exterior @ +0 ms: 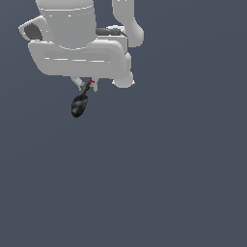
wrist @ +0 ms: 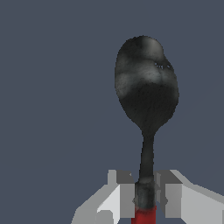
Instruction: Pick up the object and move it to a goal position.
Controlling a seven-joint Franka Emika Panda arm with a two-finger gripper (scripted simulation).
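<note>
The object (exterior: 79, 105) is a small slender item with a black egg-shaped bulb, a thin stem and a red tip. In the exterior view it hangs below the white gripper (exterior: 88, 86) at the upper left, bulb downward and tilted to the exterior view's left. The gripper is shut on the stem near the red tip. In the wrist view the object's bulb (wrist: 146, 89) juts out from between the two grey fingers, and the gripper (wrist: 145, 199) clamps the stem just above the red tip (wrist: 144, 216). No goal marker shows.
The white arm body (exterior: 79, 43) fills the upper left of the exterior view. Behind everything is a plain dark grey-blue surface (exterior: 169, 169).
</note>
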